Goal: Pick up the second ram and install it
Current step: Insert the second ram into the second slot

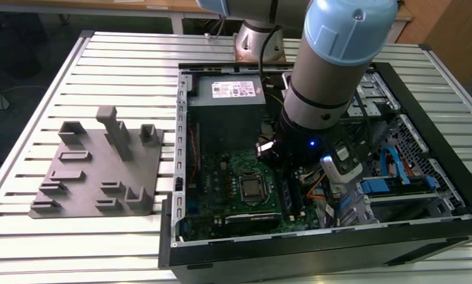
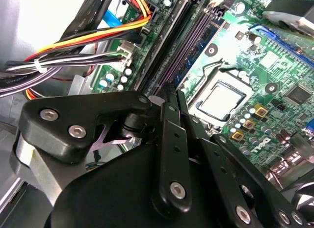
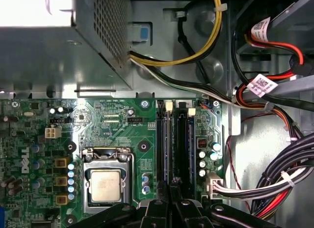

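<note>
The gripper [image 2: 169, 98] is down inside the open computer case [image 1: 457, 171], its black fingers [image 2: 172, 139] drawn close together over the memory slots [image 3: 176, 144] of the green motherboard [image 3: 113, 125]. In both wrist views the fingertips come to a narrow point right at the slots. Between them in the second wrist view sits a thin dark edge that appears to be the second ram [image 2: 167, 94], pinched upright and lined up with the long black slots — the stick itself is mostly hidden by the fingers, so its seating cannot be told. In the first wrist view the gripper [image 3: 171, 189] meets the near end of the same slots, beside the processor socket [image 3: 105, 181].

The case lies open-side up on a slatted white table [image 1: 101, 59]. It holds the motherboard with its bare processor, a grey power supply [image 1: 228, 94] at the far end, and bundles of cables [image 3: 274, 184] — black, red, orange, yellow and white — running along the side toward the exterior view's right. Blue drive brackets [image 1: 401, 183] sit there too, near the case's right wall. The arm [image 1: 339, 59], pale blue and grey, descends from the far side into the middle of the case.

To the exterior view's left of the case, well apart from it, a grey fixture plate [image 1: 93, 171] with several raised blocks and posts rests on the table.
</note>
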Motion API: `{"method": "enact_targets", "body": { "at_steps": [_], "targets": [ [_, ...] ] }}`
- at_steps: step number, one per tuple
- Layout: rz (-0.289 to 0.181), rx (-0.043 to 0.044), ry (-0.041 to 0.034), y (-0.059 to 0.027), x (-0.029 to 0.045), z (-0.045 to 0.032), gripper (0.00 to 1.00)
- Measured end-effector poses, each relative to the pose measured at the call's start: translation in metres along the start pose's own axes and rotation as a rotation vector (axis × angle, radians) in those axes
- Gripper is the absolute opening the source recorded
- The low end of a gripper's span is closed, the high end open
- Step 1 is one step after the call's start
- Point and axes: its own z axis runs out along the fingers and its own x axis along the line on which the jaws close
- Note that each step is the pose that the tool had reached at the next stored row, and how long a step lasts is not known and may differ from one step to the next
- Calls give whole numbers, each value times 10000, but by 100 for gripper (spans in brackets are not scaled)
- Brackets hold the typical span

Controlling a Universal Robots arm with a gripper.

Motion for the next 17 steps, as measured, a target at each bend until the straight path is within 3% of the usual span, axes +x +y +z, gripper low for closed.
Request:
{"method": "enact_targets", "body": {
  "at_steps": [6, 13, 17],
  "targets": [
    [-1, 13, 0, 1, -4, 6, 13],
    [18, 135, 6, 6, -9, 12, 13],
    [70, 149, 5, 12, -12, 14, 13]
  ]
}}
